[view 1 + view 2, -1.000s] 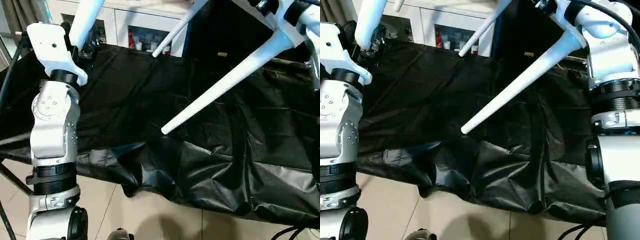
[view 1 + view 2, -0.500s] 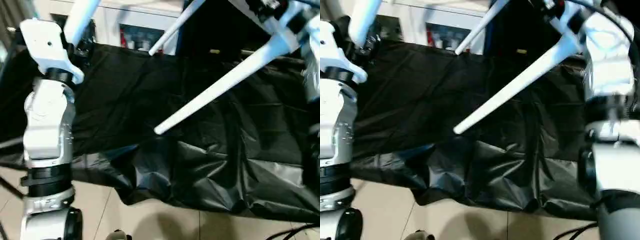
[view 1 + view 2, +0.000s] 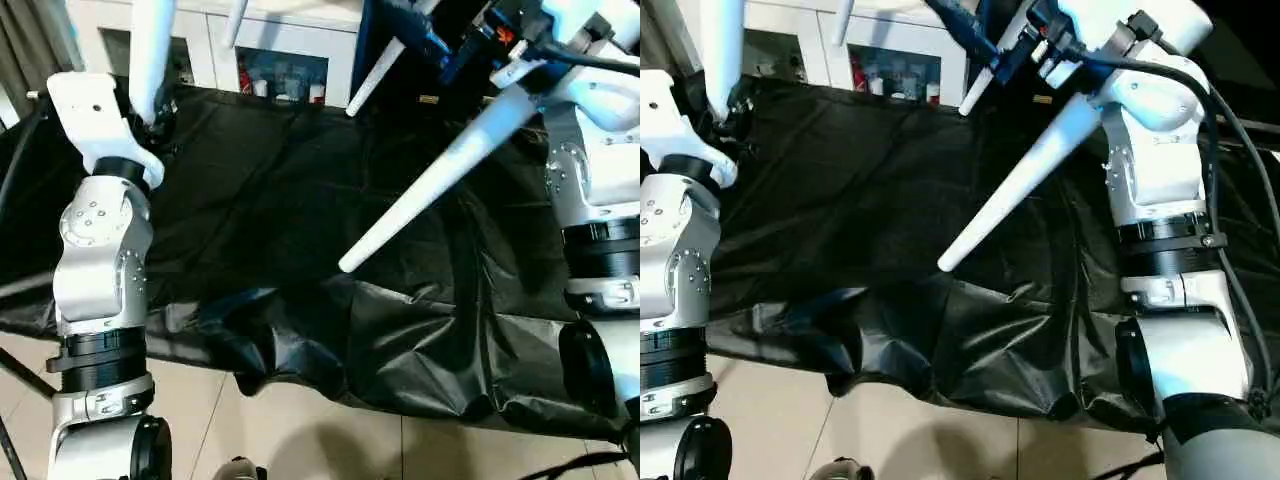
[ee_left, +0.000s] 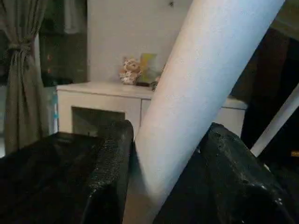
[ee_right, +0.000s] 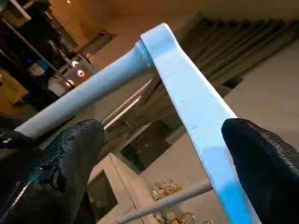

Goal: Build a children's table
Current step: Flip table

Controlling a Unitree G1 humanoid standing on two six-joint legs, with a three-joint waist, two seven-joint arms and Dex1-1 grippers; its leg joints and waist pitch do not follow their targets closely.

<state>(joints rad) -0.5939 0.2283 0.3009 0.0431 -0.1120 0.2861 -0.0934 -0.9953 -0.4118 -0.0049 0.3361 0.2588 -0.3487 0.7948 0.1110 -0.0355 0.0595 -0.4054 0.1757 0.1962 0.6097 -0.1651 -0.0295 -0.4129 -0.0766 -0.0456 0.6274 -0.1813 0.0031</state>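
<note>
The children's table hangs in the air over the black-draped work table, legs pointing down at me. My left gripper is shut on one white leg, whose tube fills the space between both black fingers. A second leg slants down across the middle. Two further legs show at the back. My right gripper is open, its fingers wide apart. The tabletop's edge and a leg run past between them.
A white cabinet with small items on its shelves stands behind the work table. The black cloth hangs in folds over the front edge above a tiled floor. A curtain hangs at the far left. Cables run along my right arm.
My right gripper has opened wider and the right arm has swung inward. The slanting leg now hangs steeper. The left fingers have closed in on their leg.
</note>
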